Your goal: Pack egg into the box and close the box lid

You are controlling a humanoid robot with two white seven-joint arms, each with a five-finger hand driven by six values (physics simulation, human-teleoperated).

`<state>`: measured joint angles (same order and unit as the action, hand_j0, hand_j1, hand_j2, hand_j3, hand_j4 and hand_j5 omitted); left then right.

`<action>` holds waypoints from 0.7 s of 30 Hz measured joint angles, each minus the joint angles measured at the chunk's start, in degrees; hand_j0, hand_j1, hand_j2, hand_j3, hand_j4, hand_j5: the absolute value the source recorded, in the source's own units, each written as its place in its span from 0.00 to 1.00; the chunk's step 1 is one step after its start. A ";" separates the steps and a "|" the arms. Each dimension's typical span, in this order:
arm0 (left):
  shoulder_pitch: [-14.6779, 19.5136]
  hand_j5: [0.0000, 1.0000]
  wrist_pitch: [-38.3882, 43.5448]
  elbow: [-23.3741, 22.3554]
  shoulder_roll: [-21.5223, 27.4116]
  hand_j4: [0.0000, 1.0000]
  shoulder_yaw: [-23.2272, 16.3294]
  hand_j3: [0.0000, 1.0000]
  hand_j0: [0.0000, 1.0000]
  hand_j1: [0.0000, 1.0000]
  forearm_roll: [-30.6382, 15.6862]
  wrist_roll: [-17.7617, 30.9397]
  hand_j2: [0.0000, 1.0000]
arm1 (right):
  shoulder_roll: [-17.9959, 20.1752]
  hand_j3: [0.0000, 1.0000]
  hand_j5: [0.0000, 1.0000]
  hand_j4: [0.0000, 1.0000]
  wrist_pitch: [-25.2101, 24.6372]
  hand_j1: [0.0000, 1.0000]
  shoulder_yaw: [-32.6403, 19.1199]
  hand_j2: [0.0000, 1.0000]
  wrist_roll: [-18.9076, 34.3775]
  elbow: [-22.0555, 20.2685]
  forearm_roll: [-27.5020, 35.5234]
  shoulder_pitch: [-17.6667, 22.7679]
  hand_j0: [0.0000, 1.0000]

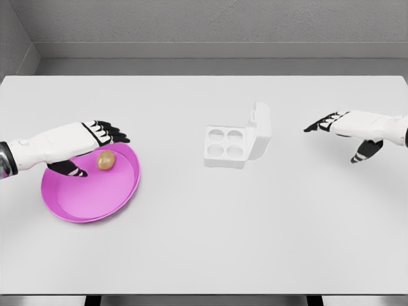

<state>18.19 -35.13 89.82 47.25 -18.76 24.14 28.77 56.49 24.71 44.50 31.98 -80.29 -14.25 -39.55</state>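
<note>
left hand (95, 145) spread over egg (106, 160) in pink bowl (76, 204) | box (226, 145) lid up | right hand (347, 131) loose, empty

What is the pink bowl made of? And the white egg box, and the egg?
The pink bowl looks like smooth plastic: one even bright colour with a soft sheen on its thin rim. The white egg box looks like matte moulded plastic or foam: dull, no shine, rounded cups; I cannot tell which. The egg is tan and smooth like a real shell, though it is only a simulator's render.
</note>
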 measured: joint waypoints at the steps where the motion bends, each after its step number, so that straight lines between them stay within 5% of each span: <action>1: 0.09 1.00 0.00 -0.17 0.22 1.00 -0.06 1.00 1.00 1.00 -0.09 0.17 1.00 | 0.07 1.00 1.00 1.00 0.00 1.00 0.07 1.00 0.47 -0.03 0.74 -0.09 1.00; 17: 0.35 1.00 -0.02 -0.38 2.00 1.00 -1.44 1.00 1.00 1.00 -2.65 5.78 1.00 | 1.97 1.00 1.00 1.00 6.74 1.00 1.16 1.00 1.26 1.60 2.36 -1.49 1.00; 21: 1.32 0.89 -0.02 -0.66 2.03 0.89 -1.14 0.89 0.89 0.89 -2.52 5.86 0.89 | 1.90 1.00 1.00 1.00 6.90 1.00 1.25 1.00 1.45 1.81 2.32 -1.41 1.00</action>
<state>19.51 -35.15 89.16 49.28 -19.90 21.63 34.63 58.39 31.62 45.75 33.43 -78.48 -11.93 -40.96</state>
